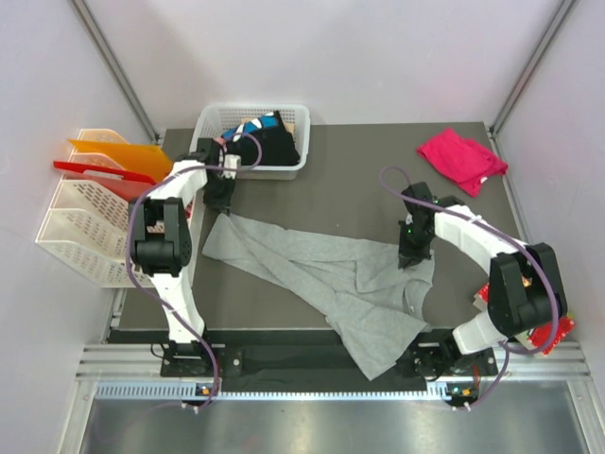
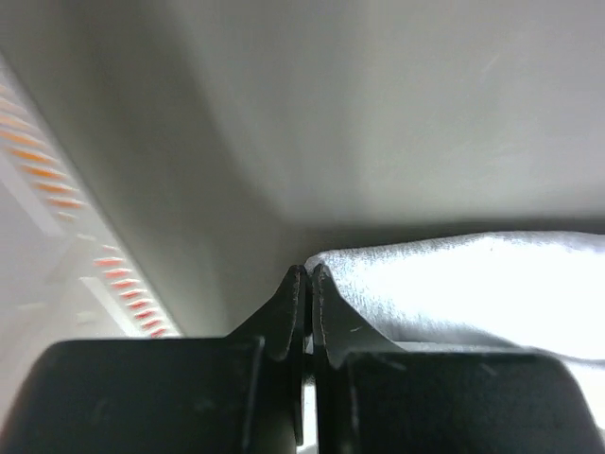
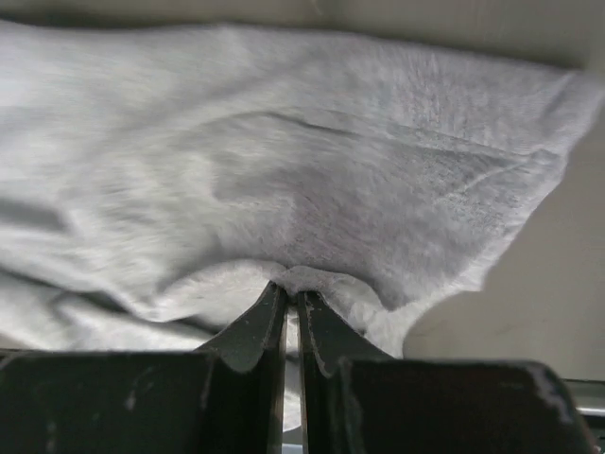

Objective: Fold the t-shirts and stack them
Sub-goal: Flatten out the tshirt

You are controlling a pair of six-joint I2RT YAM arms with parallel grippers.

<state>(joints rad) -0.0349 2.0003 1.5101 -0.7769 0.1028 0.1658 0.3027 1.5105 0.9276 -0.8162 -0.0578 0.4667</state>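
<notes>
Grey t-shirt (image 1: 321, 274): spread crumpled on desk (image 1: 350, 170). Left gripper (image 2: 309, 270): jaws closed on its far corner. Right gripper (image 3: 286, 284): jaws closed on a right-side fold.

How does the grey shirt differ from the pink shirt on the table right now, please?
The grey shirt is much larger than the pink shirt. The grey shirt lies stretched out across the middle of the table; the pink shirt sits folded in the far right corner. The left gripper and right gripper have their jaws shut on the grey shirt, while nothing touches the pink shirt. Only the pink shirt is folded yet.
</notes>
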